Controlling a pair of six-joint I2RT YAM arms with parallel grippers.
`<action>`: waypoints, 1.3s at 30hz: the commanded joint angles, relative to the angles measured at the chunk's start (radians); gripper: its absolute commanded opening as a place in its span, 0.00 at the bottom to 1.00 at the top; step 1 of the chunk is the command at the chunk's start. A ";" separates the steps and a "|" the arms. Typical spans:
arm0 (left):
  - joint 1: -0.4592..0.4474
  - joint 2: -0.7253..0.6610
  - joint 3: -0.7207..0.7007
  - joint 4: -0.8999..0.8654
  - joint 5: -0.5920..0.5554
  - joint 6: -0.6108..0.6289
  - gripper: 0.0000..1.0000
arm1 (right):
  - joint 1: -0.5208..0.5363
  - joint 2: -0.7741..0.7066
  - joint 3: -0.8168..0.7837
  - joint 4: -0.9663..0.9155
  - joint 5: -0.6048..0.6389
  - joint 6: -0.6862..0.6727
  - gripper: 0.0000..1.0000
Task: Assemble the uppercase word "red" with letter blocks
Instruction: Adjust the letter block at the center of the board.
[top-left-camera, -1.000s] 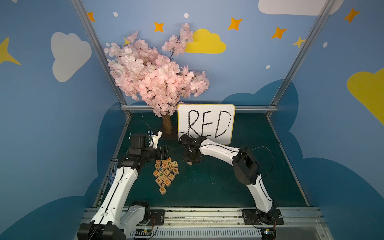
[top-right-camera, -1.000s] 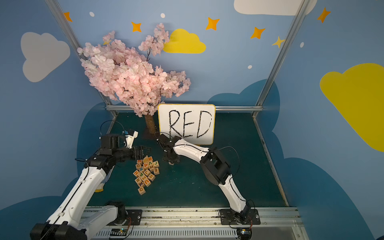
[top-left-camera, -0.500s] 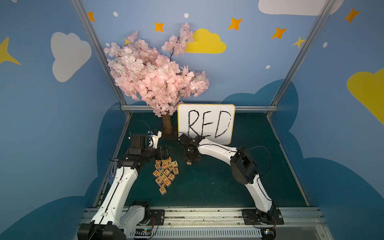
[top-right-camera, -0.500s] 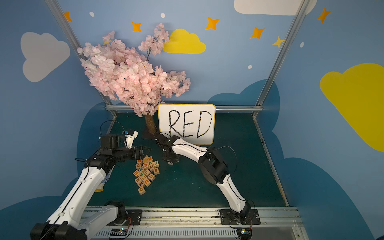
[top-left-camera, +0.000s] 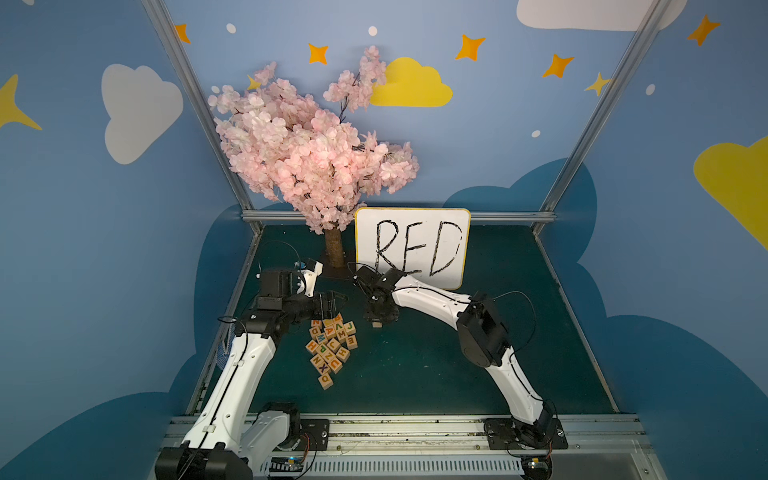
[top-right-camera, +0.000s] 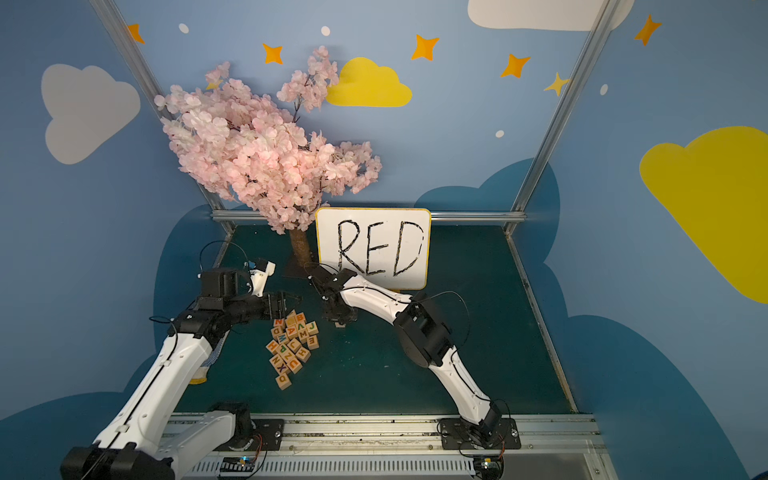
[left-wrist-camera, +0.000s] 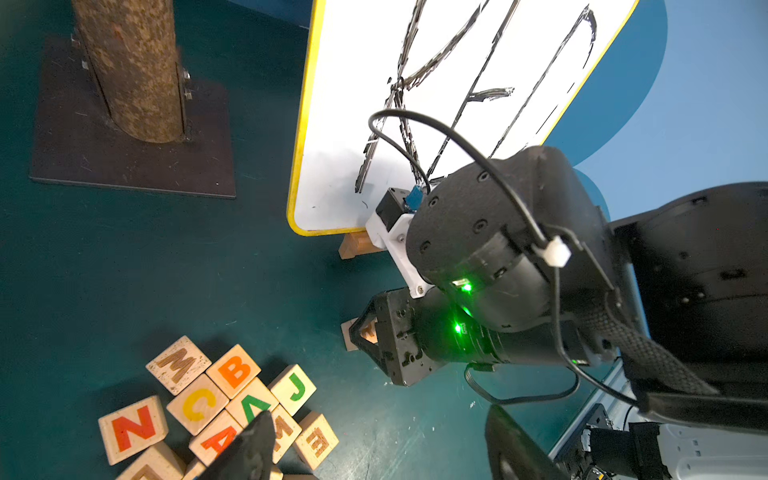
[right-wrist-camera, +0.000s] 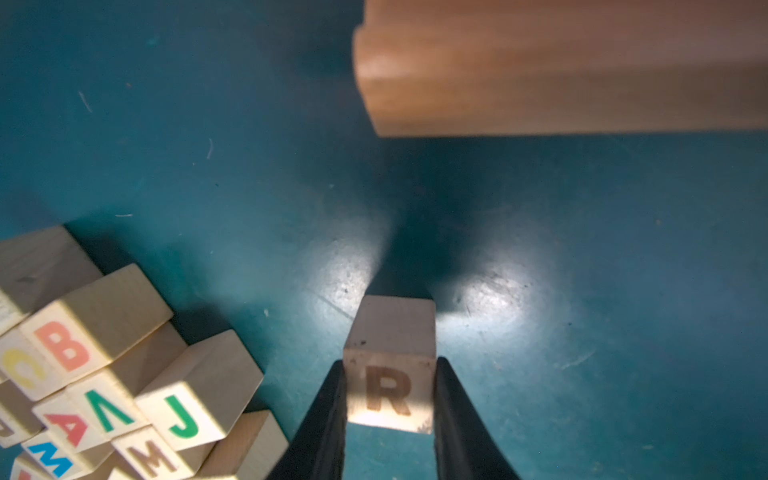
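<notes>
Between right gripper (right-wrist-camera: 390, 365) jaws: pale, square-edged wooden R cube (right-wrist-camera: 390, 332)

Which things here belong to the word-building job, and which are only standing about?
Job: R block in the right gripper; pile of letter blocks, including the E block and D block.
Standing about: blossom tree; handwritten RED board, a model only; its wooden stand.

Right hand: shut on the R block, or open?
Shut on the R block: right wrist view shows the right hand with fingers pressed against both sides.
</notes>
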 joint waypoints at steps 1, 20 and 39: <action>0.005 -0.012 -0.011 0.006 0.015 0.000 0.78 | -0.007 0.029 0.024 -0.037 0.030 -0.023 0.29; 0.010 -0.013 -0.011 0.007 0.018 0.000 0.78 | -0.023 0.019 0.023 -0.030 -0.001 -0.040 0.49; 0.019 -0.033 -0.009 -0.003 -0.012 0.008 0.79 | -0.013 -0.059 0.044 -0.080 -0.051 -0.154 0.54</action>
